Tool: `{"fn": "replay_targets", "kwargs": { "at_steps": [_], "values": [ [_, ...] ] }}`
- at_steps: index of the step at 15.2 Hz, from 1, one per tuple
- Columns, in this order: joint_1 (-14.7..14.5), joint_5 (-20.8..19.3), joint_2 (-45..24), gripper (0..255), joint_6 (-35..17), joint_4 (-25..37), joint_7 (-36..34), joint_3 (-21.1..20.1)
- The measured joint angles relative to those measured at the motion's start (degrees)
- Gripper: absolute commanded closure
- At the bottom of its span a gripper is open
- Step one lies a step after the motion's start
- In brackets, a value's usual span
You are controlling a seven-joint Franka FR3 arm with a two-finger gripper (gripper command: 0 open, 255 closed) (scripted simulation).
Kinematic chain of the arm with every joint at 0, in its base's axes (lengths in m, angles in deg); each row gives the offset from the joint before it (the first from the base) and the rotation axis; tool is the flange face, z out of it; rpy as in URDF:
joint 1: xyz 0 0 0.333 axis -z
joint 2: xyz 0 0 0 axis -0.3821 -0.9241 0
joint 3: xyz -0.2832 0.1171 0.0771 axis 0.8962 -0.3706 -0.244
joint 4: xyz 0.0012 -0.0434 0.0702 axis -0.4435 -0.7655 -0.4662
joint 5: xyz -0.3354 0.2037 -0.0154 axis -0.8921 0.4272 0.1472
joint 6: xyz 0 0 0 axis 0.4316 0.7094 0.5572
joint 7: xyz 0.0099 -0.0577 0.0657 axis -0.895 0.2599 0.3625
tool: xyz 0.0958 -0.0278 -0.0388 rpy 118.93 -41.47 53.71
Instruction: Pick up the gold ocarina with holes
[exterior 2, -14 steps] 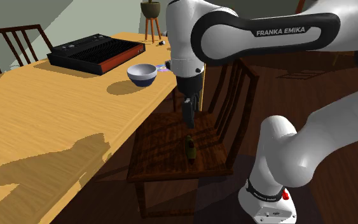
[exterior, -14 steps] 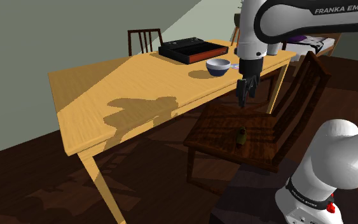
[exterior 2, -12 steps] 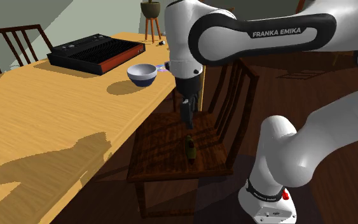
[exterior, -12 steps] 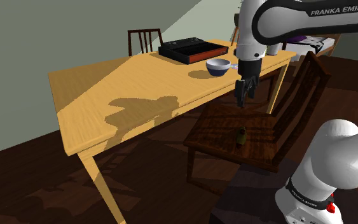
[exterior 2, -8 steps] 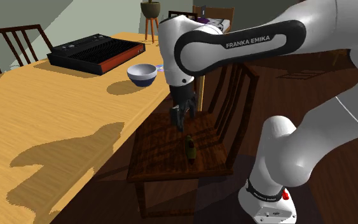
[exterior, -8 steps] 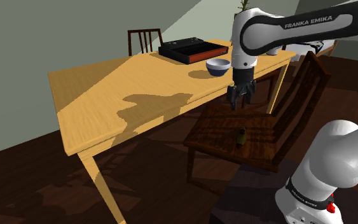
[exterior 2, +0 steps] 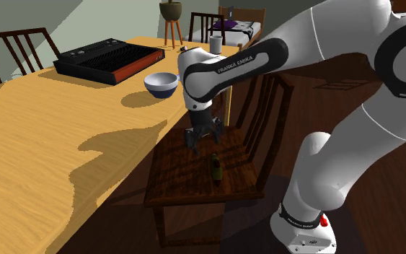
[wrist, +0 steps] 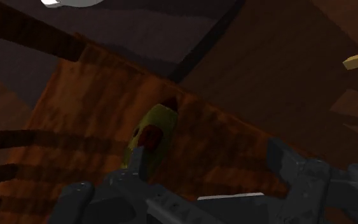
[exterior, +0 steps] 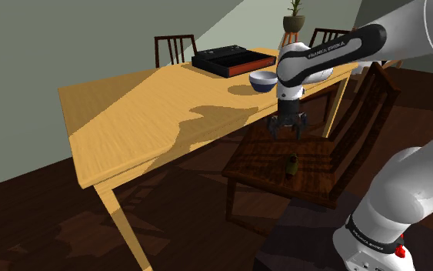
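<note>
The ocarina [exterior: 291, 165] is a small olive-gold piece with dark holes, lying on the dark wooden chair seat [exterior: 264, 152] beside the table. It is also visible on the seat in the second exterior view [exterior 2: 215, 167]. My gripper [exterior: 288, 132] hangs open just above the seat, a little beyond the ocarina toward the table, and holds nothing. From the second exterior view the gripper [exterior 2: 201, 145] sits up and to the left of the ocarina. In the wrist view the ocarina [wrist: 155, 127] lies just ahead of one fingertip [wrist: 137, 164], off to the side of the gap.
A yellow wooden table [exterior: 138, 108] carries a blue-and-white bowl [exterior: 264, 79] and a flat black-and-red box [exterior: 231, 60]. The chair's backrest [exterior: 372, 104] rises behind the seat. Another chair [exterior: 174, 49] stands at the far side, and a potted plant [exterior: 294, 17] at the back.
The arm has bent down and the gripper has come down only slightly above the chair seat, shifting slightly to the shoulder view's left. The ocarina has not moved.
</note>
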Motion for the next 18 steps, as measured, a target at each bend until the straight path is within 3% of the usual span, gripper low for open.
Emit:
{"fn": "replay_targets", "kwargs": {
  "at_steps": [9, 17, 18],
  "values": [
    [8.1, 3.9, -10.4, 0, -13.2, -6.1, -16.6, 5.0],
    [8.2, 6.5, -16.7, 0, -20.5, -7.5, -16.7, 5.5],
    [8.1, 6.6, -17.0, 255, -20.8, -7.6, -16.6, 5.5]
  ]
}}
